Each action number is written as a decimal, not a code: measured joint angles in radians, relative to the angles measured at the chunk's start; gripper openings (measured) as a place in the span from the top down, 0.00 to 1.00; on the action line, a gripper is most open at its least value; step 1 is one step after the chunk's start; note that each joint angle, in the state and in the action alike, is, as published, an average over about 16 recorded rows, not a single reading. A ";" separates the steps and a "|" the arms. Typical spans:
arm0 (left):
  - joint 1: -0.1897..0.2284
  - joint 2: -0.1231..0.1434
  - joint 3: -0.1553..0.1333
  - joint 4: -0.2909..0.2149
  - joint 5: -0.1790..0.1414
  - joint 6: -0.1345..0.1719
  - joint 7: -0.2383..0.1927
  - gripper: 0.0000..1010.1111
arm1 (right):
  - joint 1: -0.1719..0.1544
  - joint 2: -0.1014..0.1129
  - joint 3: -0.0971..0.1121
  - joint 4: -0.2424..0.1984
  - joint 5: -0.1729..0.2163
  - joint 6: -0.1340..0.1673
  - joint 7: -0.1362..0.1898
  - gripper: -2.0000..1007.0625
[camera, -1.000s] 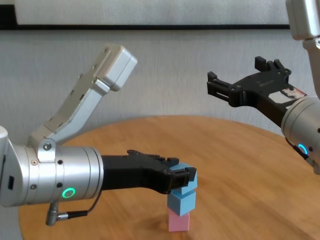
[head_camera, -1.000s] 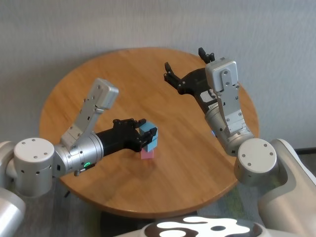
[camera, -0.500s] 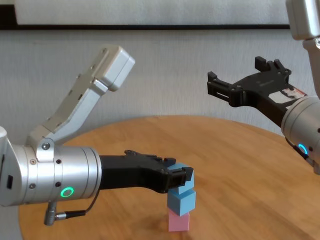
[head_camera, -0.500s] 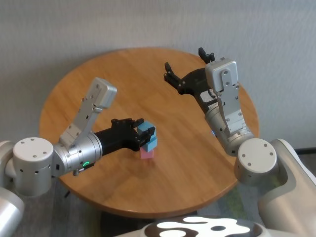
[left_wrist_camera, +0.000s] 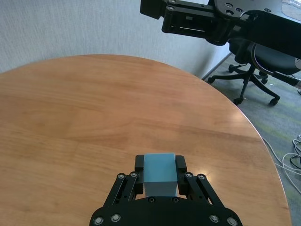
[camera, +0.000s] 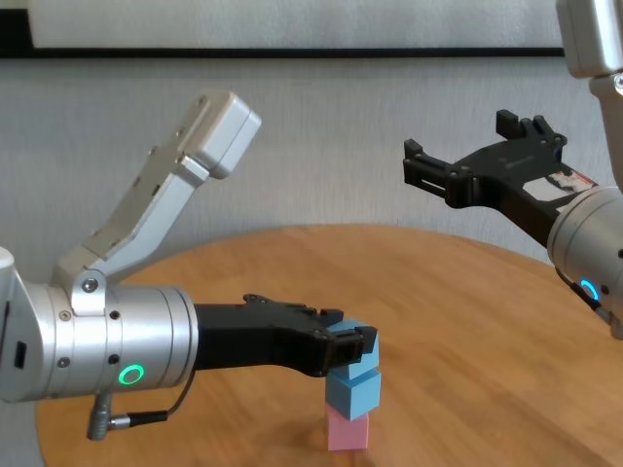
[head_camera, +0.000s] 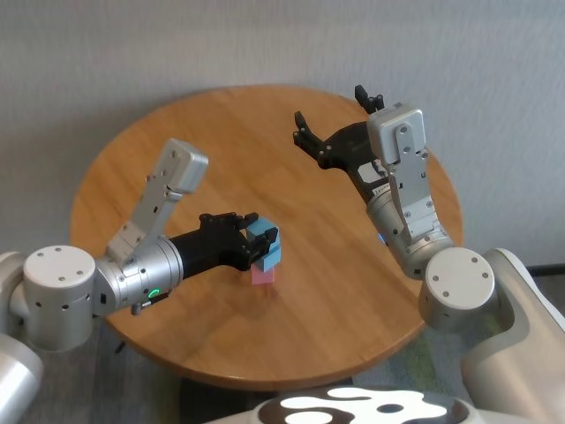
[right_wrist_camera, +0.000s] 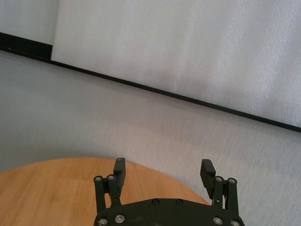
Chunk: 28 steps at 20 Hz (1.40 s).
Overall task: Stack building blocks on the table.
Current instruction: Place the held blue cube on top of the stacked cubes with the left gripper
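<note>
The stack looks nearly finished. A pink block (camera: 348, 431) sits on the round wooden surface (head_camera: 335, 291), toward its near side, and a light blue block (camera: 353, 392) rests at an angle on top of it. The third block, also light blue (camera: 356, 350), is at the top of the pile, clamped between the fingers of the left gripper (camera: 352, 347), which reaches in low from the robot's left. In the chest view this top block appears to sit on or just above the middle one, slightly turned against it; whether the two faces are in full contact cannot be told. The left wrist view shows the block (left_wrist_camera: 159, 174) gripped on both sides, its top face clear. The right gripper (head_camera: 335, 119) hangs idle well above the far right part of the surface, its fingers spread wide and holding nothing. So two blocks are placed and the last is in position but not yet let go. What seems left is to settle it flat, release it, and draw the arm back without nudging the tower, which looks easy to tip.
</note>
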<state>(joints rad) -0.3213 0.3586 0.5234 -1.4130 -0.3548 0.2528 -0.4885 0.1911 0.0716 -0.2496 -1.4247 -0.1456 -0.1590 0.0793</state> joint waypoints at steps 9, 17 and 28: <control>-0.003 0.006 0.007 0.004 -0.019 0.002 0.010 0.60 | 0.000 0.000 0.000 0.000 0.000 0.000 0.000 0.00; -0.003 0.007 0.009 0.004 -0.024 0.003 0.015 0.60 | 0.000 0.000 0.000 0.000 0.000 0.000 0.000 0.00; -0.002 0.007 0.008 0.004 -0.023 0.004 0.014 0.53 | 0.000 0.000 0.000 0.000 0.000 0.000 0.000 0.00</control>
<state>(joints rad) -0.3235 0.3657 0.5319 -1.4091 -0.3780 0.2564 -0.4747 0.1911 0.0716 -0.2496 -1.4247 -0.1456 -0.1590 0.0793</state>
